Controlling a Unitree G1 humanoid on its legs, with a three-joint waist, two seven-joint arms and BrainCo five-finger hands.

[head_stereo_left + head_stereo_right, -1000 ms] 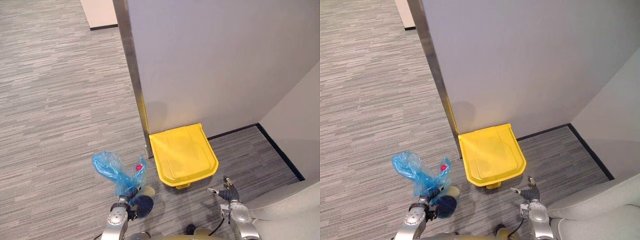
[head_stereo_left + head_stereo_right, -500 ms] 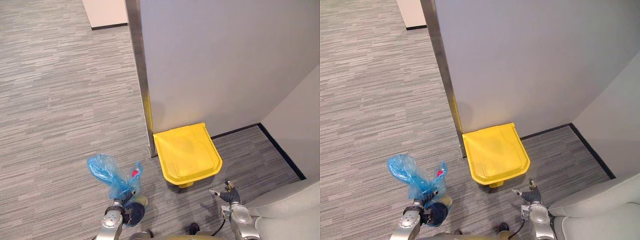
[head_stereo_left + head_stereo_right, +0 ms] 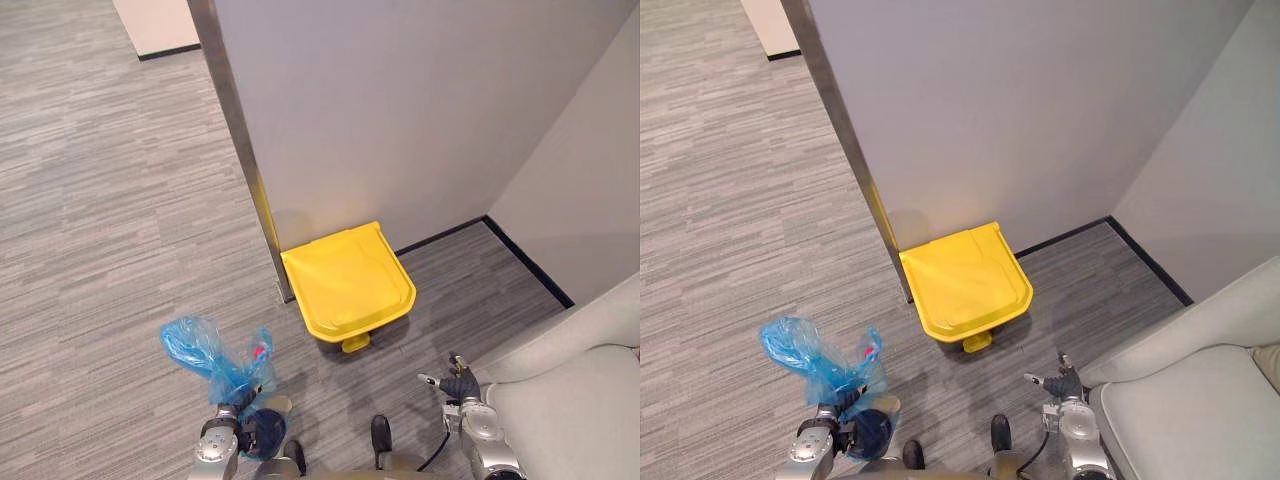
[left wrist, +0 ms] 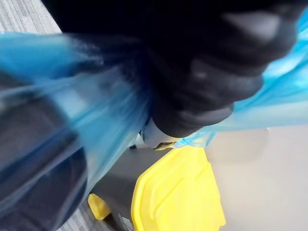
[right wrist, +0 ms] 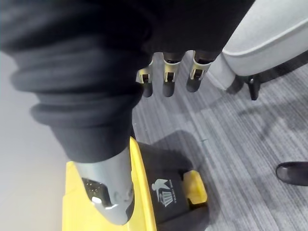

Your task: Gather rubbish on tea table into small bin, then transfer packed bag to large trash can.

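My left robot hand is closed around the blue bag; my right robot hand is relaxed and empty, near the yellow bin.

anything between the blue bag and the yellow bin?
No, just bare grey carpet between the blue bag and the yellow bin, seen in the left eye view.
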